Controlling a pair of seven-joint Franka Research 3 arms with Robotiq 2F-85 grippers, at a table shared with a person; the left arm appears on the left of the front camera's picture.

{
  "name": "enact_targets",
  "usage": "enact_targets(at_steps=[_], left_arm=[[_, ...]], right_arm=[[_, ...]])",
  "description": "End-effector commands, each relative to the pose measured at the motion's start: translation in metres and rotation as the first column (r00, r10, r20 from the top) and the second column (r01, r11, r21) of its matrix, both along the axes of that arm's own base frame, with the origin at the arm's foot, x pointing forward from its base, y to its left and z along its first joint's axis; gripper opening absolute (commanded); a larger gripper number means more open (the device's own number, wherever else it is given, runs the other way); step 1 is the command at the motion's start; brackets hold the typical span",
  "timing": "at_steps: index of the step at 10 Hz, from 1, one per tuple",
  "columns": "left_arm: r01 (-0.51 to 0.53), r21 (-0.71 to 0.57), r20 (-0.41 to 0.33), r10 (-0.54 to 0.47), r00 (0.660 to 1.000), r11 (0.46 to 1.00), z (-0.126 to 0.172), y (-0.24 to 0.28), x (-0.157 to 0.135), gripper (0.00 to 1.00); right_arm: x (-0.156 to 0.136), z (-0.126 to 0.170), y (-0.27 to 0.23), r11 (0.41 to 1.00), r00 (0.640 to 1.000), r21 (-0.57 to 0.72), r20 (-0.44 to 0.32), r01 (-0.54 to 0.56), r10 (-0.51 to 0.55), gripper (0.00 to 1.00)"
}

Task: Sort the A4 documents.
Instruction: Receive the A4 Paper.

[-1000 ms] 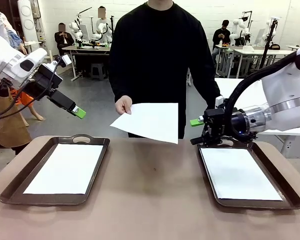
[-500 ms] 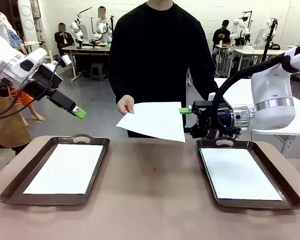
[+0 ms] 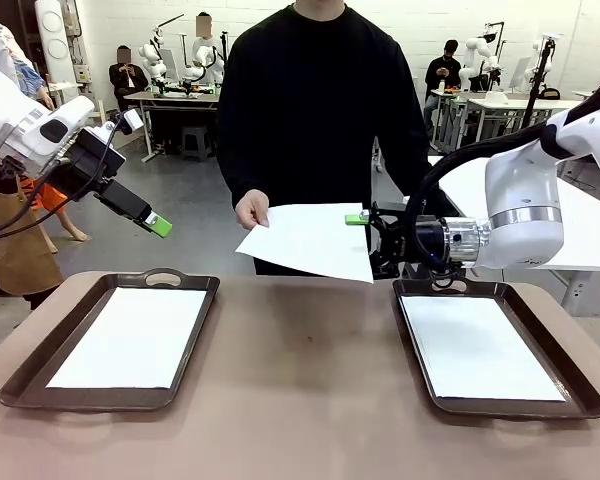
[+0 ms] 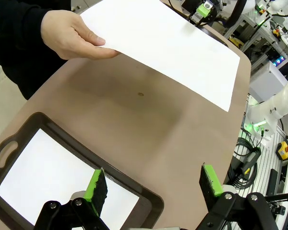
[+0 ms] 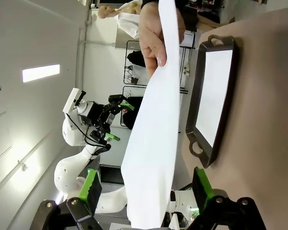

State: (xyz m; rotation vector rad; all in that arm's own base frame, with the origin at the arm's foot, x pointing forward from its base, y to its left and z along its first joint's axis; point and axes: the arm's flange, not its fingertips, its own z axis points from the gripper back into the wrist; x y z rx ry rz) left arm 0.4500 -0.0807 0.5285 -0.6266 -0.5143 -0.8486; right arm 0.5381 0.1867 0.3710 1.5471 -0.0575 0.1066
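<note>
Inside each tray (image 3: 192,330) (image 3: 565,365) lies one sheet (image 3: 130,337) (image 3: 477,347); both pincers (image 3: 160,226) (image 3: 358,245) gape released.

A brown table (image 3: 300,390) carries 2 dark brown handled trays, the left tray (image 3: 40,375) and the right tray (image 3: 570,385) (well apart), each holding 1 white sheet.

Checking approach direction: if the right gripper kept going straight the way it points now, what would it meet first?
The right gripper, jaws open, points at the near edge of the held sheet in the person's hand. It would probably meet that paper edge first, entering between the fingers.
</note>
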Motion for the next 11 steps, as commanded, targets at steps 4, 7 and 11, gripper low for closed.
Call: enact_targets(at_steps=[4,7,11], left_arm=[[0.003,-0.007,-0.001,-0.003,1.0,1.0,0.0005,0.0012,-0.0006,1.0],[0.003,-0.007,-0.001,-0.003,1.0,1.0,0.0005,0.0012,-0.0006,1.0],[0.003,-0.007,-0.001,-0.003,1.0,1.0,0.0005,0.0012,-0.0006,1.0]], right_arm=[[0.0066,0.0017,0.002,1.0,1.0,0.018,0.008,-0.007,0.007,0.7],[0.0078,0.0022,0.0024,1.0,1.0,0.022,-0.002,-0.018,0.018,0.49],[0.01,0.0018,-0.0004,0.999,1.0,0.026,-0.012,-0.026,0.026,0.16]])
